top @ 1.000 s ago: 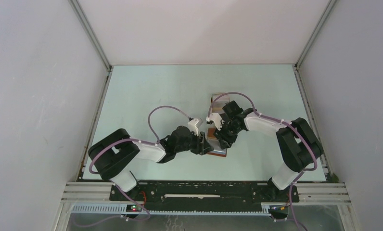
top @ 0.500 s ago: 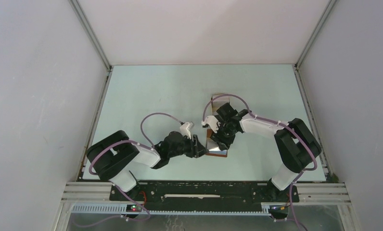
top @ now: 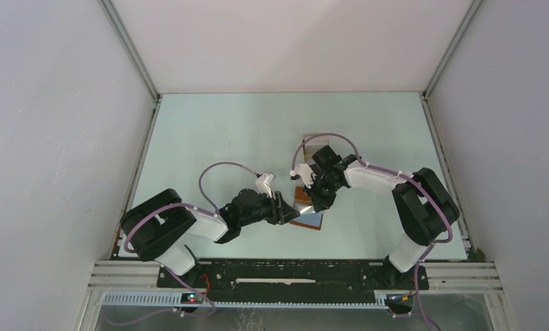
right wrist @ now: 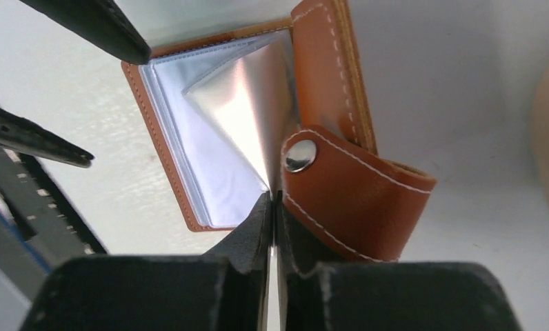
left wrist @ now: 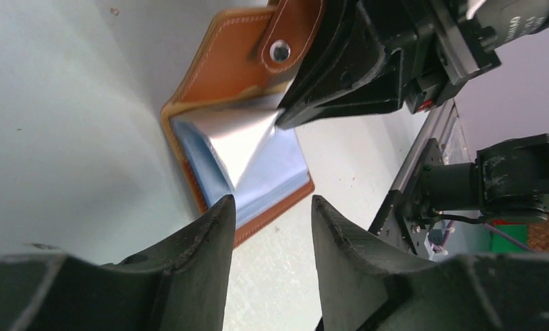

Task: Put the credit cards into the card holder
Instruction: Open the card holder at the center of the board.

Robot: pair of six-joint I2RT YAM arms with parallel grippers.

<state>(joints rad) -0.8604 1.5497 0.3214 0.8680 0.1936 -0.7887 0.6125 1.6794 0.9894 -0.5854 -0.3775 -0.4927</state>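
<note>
Right gripper point(right wrist: 271, 200): closed, pinching the corner of a glossy plastic sleeve point(right wrist: 244, 103) raised off the card holder point(right wrist: 327, 62).
Left gripper point(left wrist: 272, 207): jaws apart, empty, just beside the card holder.
Card holder: open on the tabletop point(top: 210, 131), between both grippers.
Risks: sleeve may slip or tear; a pull could drag the unpinned card holder.

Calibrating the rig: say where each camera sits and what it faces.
Top: overhead behind the bases, facing down at the table; left arm and right arm show.
Left wrist: low over the table, facing the wallet past its open left pincer.
Right wrist: above the wallet; right pincer pinching its clear sleeve.
Shared: the wallet.
</note>
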